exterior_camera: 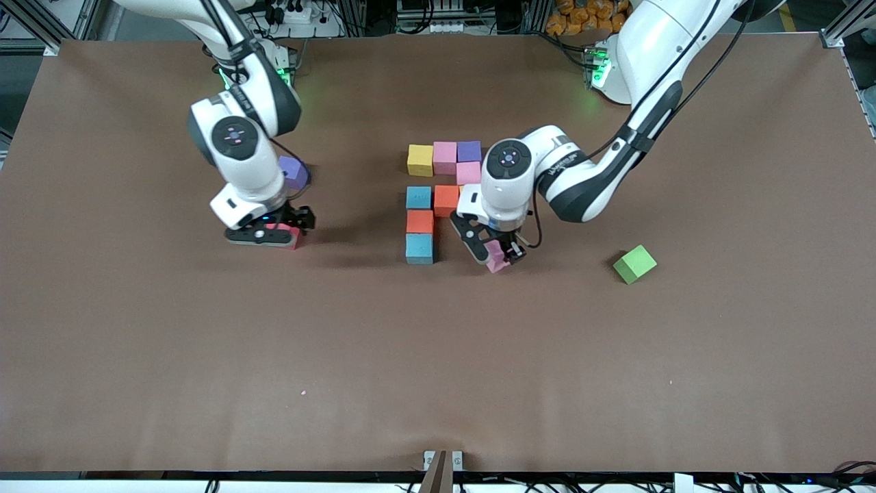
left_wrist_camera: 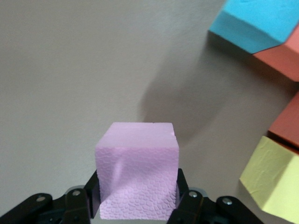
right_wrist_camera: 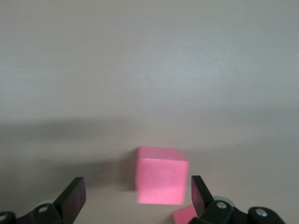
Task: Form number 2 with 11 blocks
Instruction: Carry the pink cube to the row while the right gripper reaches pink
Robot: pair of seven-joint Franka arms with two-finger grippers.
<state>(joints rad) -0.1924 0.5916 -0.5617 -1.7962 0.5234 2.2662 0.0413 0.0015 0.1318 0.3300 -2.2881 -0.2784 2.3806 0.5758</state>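
My left gripper [exterior_camera: 498, 259] is shut on a pink cube [exterior_camera: 495, 257], low over the table beside the figure's nearest blue cube [exterior_camera: 419, 248]. The left wrist view shows that pink cube [left_wrist_camera: 138, 170] between the left gripper [left_wrist_camera: 138, 198] fingers. The figure holds yellow [exterior_camera: 419, 159], pink [exterior_camera: 445, 157], purple [exterior_camera: 469, 150], blue [exterior_camera: 418, 197] and orange [exterior_camera: 419, 221] cubes. My right gripper [exterior_camera: 270, 234] is open above a red-pink cube [exterior_camera: 293, 237], which sits between its fingers in the right wrist view [right_wrist_camera: 161, 182].
A second purple cube [exterior_camera: 294, 171] lies by the right arm, farther from the front camera than the right gripper. A green cube [exterior_camera: 634, 263] lies toward the left arm's end. The left wrist view shows blue [left_wrist_camera: 257, 23], orange [left_wrist_camera: 280, 56] and yellow [left_wrist_camera: 273, 182] cubes.
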